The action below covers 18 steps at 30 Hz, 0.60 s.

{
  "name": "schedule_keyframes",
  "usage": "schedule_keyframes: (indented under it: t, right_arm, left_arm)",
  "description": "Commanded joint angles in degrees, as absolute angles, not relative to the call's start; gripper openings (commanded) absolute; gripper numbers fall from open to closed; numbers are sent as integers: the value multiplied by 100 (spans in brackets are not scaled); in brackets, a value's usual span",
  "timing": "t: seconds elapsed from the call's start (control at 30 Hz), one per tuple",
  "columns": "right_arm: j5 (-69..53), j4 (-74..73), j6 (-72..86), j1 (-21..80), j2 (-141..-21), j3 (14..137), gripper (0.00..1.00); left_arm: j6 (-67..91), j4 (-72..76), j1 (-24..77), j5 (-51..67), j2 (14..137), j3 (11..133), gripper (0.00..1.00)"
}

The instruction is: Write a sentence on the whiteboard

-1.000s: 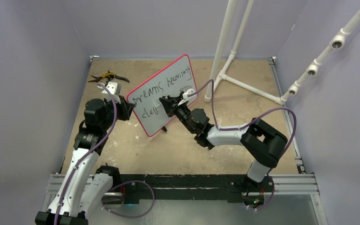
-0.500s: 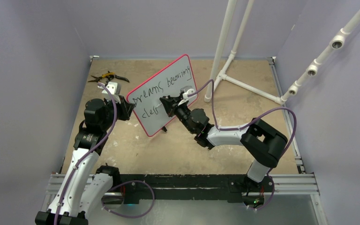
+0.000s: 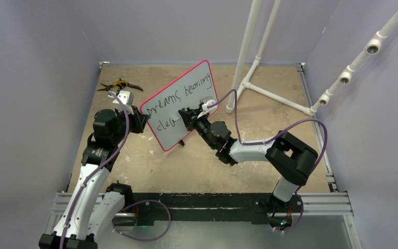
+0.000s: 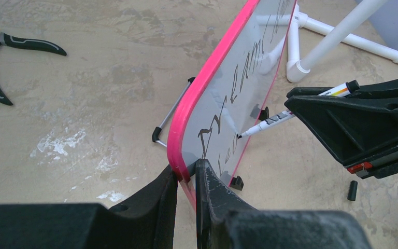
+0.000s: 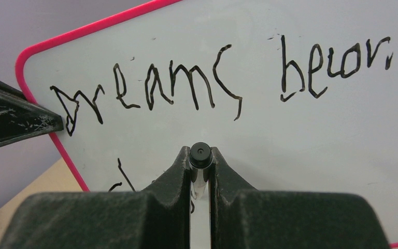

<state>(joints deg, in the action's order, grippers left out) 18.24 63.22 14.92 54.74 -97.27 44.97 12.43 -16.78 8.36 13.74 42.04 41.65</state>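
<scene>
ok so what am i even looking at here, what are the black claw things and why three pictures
Two robot arms are bolted to a sandy tabletop. One picture looks down from above; the other two come from a camera on each wrist, so the black claws are that arm's own fingers. The left gripper pinches the edge of a small white whiteboard with a pink rim. The right gripper is shut on a white marker, its tip at the black handwritten sentence. Yellow-and-black pliers and a white pipe frame sit nearby.
</scene>
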Motion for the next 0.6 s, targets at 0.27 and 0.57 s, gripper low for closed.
schedule_keyframes:
  t: [0.27, 0.57]
  right_arm:
    - [2096, 6712, 1203, 5449, -9182, 4364, 0]
    - [1195, 6826, 1318, 5451, -9122, 4516, 0]
  left_arm:
    - [1134, -1530, 844, 1564, 4245, 4140, 14]
    - [1136, -1521, 844, 1565, 4245, 4140, 14]
